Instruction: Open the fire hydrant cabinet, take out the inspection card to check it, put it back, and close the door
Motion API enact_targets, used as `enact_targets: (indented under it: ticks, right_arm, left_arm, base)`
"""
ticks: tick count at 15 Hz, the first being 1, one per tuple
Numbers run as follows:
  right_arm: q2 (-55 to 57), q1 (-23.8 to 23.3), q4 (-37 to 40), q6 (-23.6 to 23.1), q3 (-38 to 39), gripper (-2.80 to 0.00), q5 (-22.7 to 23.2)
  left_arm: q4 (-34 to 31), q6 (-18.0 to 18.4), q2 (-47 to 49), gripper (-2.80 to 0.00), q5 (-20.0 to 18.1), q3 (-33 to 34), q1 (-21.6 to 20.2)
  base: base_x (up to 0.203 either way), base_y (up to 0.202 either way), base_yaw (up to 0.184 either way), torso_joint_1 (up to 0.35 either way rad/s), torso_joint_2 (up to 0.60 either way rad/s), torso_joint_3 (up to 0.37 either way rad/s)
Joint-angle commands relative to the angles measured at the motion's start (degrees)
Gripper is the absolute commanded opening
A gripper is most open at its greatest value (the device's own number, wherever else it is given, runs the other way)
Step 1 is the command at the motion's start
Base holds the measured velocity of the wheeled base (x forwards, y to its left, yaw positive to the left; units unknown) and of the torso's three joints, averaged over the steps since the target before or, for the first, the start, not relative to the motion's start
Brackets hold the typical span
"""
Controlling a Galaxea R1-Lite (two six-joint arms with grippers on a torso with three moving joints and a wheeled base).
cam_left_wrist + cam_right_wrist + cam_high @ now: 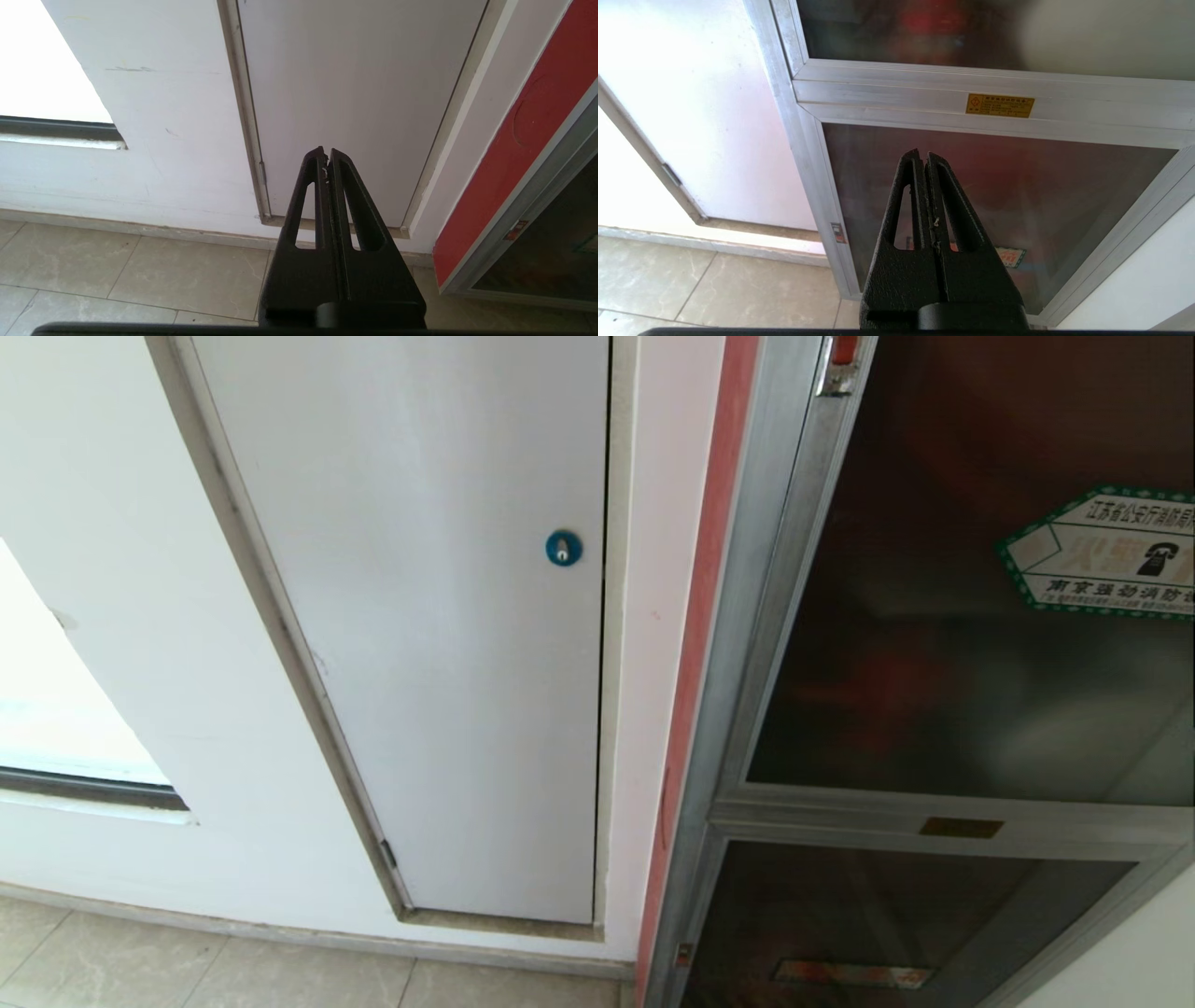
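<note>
The fire hydrant cabinet (747, 616) stands at the right of the head view, a silver frame with red edging and dark glass. Its upper door (934, 616) is closed and carries a green-bordered hexagonal sticker (1102, 565). The inspection card is out of view. Neither arm shows in the head view. My right gripper (923, 156) is shut and empty, hanging apart from the cabinet's lower glass panel (1017, 177), below the silver crossbar (924, 93). Over the floor tiles, my left gripper (326, 151) is shut and empty, pointing at the white panel door (355, 93).
A white panel door (448, 663) with a blue lock (563, 548) fills the wall left of the cabinet. A window opening (56, 709) lies at the far left. Beige floor tiles (187, 971) run along the wall's base. A small gold plate (1000, 105) sits on the crossbar.
</note>
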State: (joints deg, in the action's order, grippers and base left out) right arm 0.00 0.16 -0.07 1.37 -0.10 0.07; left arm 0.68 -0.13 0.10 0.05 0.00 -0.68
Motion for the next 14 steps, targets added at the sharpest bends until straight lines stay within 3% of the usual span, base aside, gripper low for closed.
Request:
enact_targets:
  ticks: [1,14]
  right_arm:
    - [0.09,0.02,-0.01,0.04,0.01,-2.8,0.01]
    - [0.09,0.02,-0.01,0.04,0.01,-2.8,0.01]
  left_arm:
    - [0.02,-0.04,0.08,-2.8,-0.05,0.26,-0.02]
    - [0.02,-0.04,0.08,-2.8,-0.05,0.26,-0.02]
  base:
    - [0.0,0.0,0.0,0.0,0.0,0.0]
    - [0.0,0.0,0.0,0.0,0.0,0.0]
